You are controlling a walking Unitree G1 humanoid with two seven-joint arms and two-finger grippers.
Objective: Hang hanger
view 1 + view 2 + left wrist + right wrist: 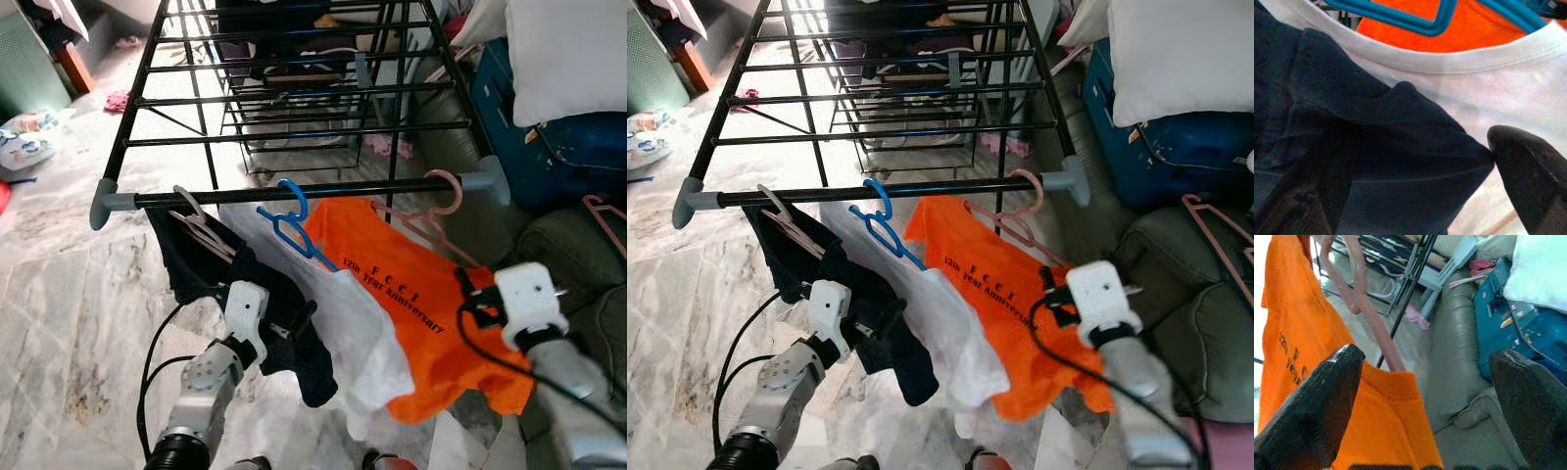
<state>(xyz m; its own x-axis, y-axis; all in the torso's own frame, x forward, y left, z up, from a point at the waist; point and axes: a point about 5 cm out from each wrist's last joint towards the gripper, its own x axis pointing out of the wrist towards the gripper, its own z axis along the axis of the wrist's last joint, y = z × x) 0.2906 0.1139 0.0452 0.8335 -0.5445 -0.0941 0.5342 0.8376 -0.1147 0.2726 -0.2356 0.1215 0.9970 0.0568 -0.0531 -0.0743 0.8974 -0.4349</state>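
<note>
Left eye view shows the drying rack's front rail (294, 192) carrying three hangers side by side: a pale hanger (196, 221) with a dark garment (245, 284), a blue hanger (289, 223) with a white shirt (362, 343), and a pink hanger (431, 223) with an orange shirt (411, 294). All three hooks sit over the rail, and the garments overlap one another as they drape toward the robot.

The left gripper (294, 328) is low at the dark garment. In the left wrist view its fingers (1533, 176) stand apart with a fold of the dark cloth lying between them; whether the cloth is pinched cannot be told.

The right gripper (468, 294) is at the right shoulder of the orange shirt. In the right wrist view its fingers (1312, 406) are spread wide, clamped on nothing, with the pink hanger's arm and the orange collar just ahead of them.

Handling estimate:
- Hangers: light, thin, rigid plastic. They probably flex slightly under load and pivot freely on the hook, so any push on the cloth swings the whole item.
- Garments: soft and limp. They give no firm purchase and can slide off the hanger's shoulder if pulled sideways.
- Recommended hold: the hanger's stiff neck or arm just under the hook, not the fabric. Close gently; thin plastic can snap.
- Risk: neighbouring hangers hang close, so one hook may snag the next.
</note>
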